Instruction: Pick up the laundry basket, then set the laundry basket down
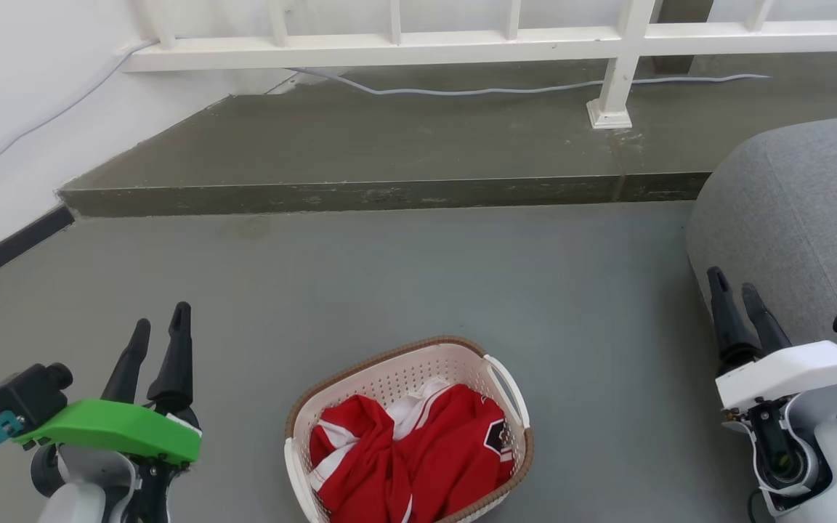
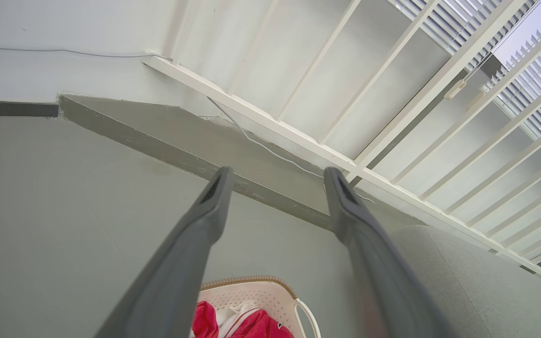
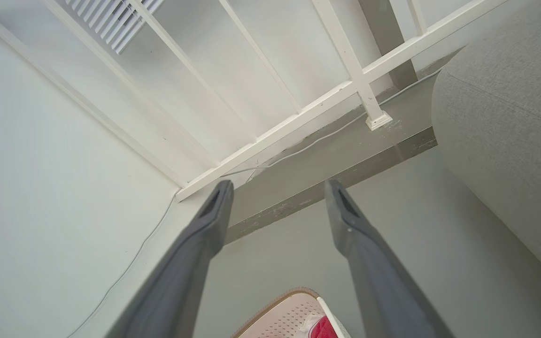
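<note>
Left gripper and right gripper are hovering wide on either side of the laundry basket, jaws standing apart and empty. The basket is sitting on the floor, carrying red clothes, and is probably awaiting a two-sided lift.

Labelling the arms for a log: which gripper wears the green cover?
The left gripper, lower left in the head view: its cover is bright green, while the right gripper has a white one.
</note>
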You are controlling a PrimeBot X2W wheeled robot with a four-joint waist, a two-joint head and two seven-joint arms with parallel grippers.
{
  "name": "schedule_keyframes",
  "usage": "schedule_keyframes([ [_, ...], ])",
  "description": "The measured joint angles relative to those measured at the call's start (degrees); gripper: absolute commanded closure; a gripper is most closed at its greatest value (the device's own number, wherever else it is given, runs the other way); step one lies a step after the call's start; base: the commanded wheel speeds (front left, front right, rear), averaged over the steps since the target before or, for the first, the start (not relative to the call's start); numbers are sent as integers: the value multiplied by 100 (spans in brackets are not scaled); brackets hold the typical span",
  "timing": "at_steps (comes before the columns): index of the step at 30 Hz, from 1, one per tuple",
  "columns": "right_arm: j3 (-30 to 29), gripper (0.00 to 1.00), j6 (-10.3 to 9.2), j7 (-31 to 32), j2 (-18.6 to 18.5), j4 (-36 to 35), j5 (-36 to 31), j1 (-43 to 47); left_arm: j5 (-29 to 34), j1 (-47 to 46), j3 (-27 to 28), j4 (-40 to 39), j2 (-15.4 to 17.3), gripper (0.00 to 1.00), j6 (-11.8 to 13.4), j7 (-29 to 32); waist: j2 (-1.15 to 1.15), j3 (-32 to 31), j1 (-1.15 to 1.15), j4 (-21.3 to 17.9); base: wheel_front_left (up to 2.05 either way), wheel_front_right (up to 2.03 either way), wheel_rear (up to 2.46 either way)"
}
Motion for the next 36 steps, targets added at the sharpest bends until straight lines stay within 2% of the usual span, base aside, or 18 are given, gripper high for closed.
schedule_keyframes([
  [3, 68, 0, -5, -42, -19, 9, -193, 0, 218, -1, -66, -8, 32, 0, 32, -48, 0, 1, 0, 0, 0, 0, 0],
  [20, 483, 0, -299, -345, -145, 155, -1683, -1, 1669, 0, -581, 0, 103, 0, 264, -352, 0, 4, 0, 1, 0, 0, 0],
  [36, 723, 0, -500, -635, -155, 230, -2782, -3, 2563, 0, -802, 64, 101, 0, 524, -653, 0, -6, 0, 2, 0, 0, 0],
])
